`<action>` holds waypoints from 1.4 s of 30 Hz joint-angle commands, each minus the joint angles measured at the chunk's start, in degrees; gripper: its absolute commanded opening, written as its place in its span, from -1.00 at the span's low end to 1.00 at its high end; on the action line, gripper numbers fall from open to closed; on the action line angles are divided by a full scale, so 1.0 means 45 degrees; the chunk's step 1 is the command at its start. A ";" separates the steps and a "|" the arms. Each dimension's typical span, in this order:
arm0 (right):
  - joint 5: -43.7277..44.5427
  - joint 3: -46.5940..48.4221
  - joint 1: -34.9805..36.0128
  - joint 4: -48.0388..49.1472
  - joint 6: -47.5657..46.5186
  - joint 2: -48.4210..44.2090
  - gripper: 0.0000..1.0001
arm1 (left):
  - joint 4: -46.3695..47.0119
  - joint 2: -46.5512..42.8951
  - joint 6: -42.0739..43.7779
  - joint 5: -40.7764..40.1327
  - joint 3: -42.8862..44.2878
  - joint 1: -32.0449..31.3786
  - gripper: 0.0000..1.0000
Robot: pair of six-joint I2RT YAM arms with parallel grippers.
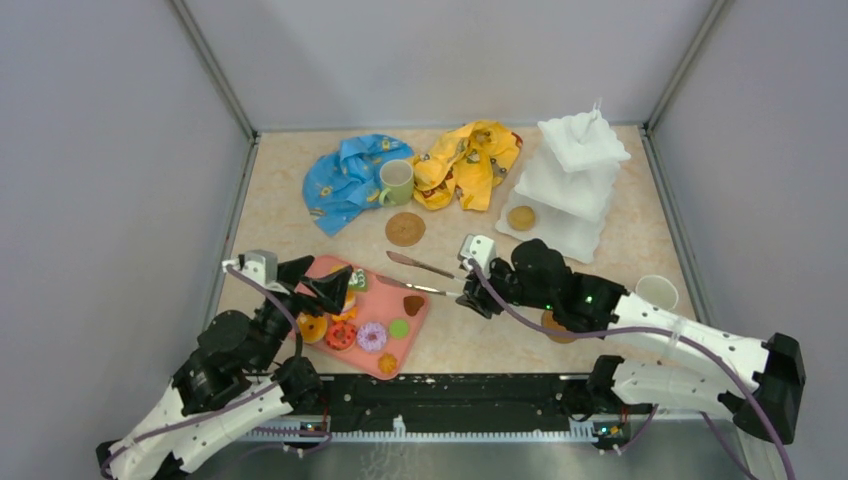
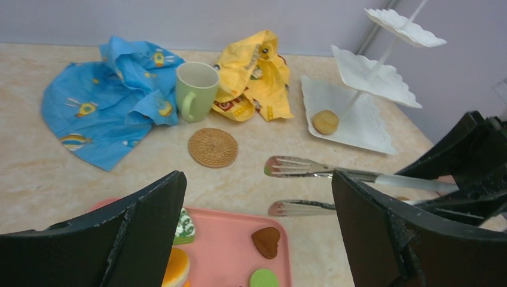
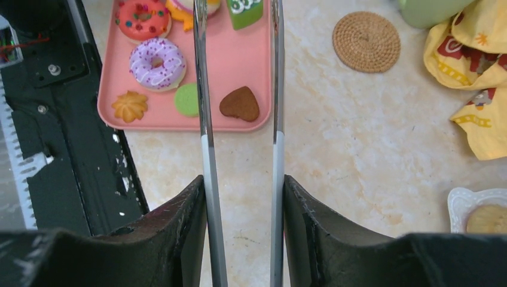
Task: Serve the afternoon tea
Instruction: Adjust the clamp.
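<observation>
Beyond the right fingers (image 3: 173,239), tongs (image 3: 204,107) frame the heart pastry (image 3: 239,103).

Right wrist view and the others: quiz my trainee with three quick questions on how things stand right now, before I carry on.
1. True or false: the right arm's jaws are shut on the tongs.
2. Which tier of the white stand holds a pastry? A top, B middle, C bottom.
3. Fill in: the green mug sits between the blue cloth and the ___ cloth.
Key: 1 true; 2 C; 3 yellow.
</observation>
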 commanded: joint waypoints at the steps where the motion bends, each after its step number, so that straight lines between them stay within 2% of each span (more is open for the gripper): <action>1: 0.0055 -0.0361 -0.0057 0.2887 0.0883 -0.1192 -1.00 | 0.0576 0.1443 -0.1226 0.2202 0.0644 -0.0019 0.98; 5: -0.0784 -0.0948 -0.0062 0.4858 0.2521 -0.1537 -1.00 | 0.1274 0.2575 -0.2653 0.4516 0.0885 -0.0017 0.93; 9: -0.0051 -0.1817 -0.0045 0.7185 0.3587 -0.1980 -1.00 | 0.1527 0.3489 -0.5733 0.4616 0.0917 -0.0019 0.88; 13: 0.0629 -0.2182 -0.0051 0.8028 0.3549 -0.2103 -1.00 | 0.2661 0.3812 -0.7727 0.4580 0.0457 -0.0018 0.97; 16: 0.0244 -0.2258 -0.0042 0.8417 0.3667 -0.1991 -1.00 | 0.3919 0.3793 -0.7617 0.4346 0.0091 -0.0014 0.98; 20: -0.0160 -0.2224 -0.0030 0.8556 0.3966 -0.1709 -0.99 | 0.4524 0.3971 -0.7413 0.3206 0.0026 -0.0019 0.96; 24: -0.0241 -0.2392 -0.0033 0.8808 0.4192 -0.1632 -0.71 | 0.5221 0.4326 -0.7323 0.2721 -0.0226 -0.0017 0.83; 26: -0.0302 -0.2441 -0.0042 0.8872 0.4240 -0.1592 -0.50 | 0.5464 0.4532 -0.7330 0.2506 -0.0302 -0.0018 0.81; 28: -0.0356 -0.2460 -0.0042 0.8840 0.4231 -0.1488 -0.43 | 0.5693 0.4779 -0.7370 0.2361 -0.0307 -0.0018 0.81; 29: -0.0371 -0.2448 -0.0042 0.8818 0.4229 -0.1437 -0.47 | 0.5711 0.4906 -0.7394 0.2277 -0.0311 -0.0019 0.82; 32: -0.0473 -0.2529 -0.0042 0.9017 0.4240 -0.1269 -0.76 | 0.6056 0.5338 -0.7622 0.2117 -0.0353 -0.0019 0.84; 34: -0.0484 -0.2620 -0.0045 0.9279 0.4268 -0.1192 -0.85 | 0.6379 0.5538 -0.7743 0.2144 -0.0426 -0.0019 0.83; 36: -0.0383 -0.2687 -0.0045 0.9537 0.4375 -0.1097 -0.85 | 0.6727 0.5692 -0.7853 0.2178 -0.0502 -0.0019 0.71; 39: -0.0206 -0.2669 -0.0042 0.9669 0.4561 -0.0922 -0.82 | 0.7187 0.5761 -0.8076 0.2306 -0.0775 -0.0019 0.35; 42: -0.0075 -0.2644 -0.0032 0.9652 0.4688 -0.0796 -0.62 | 0.7295 0.5656 -0.8361 0.2163 -0.1046 -0.0019 -0.05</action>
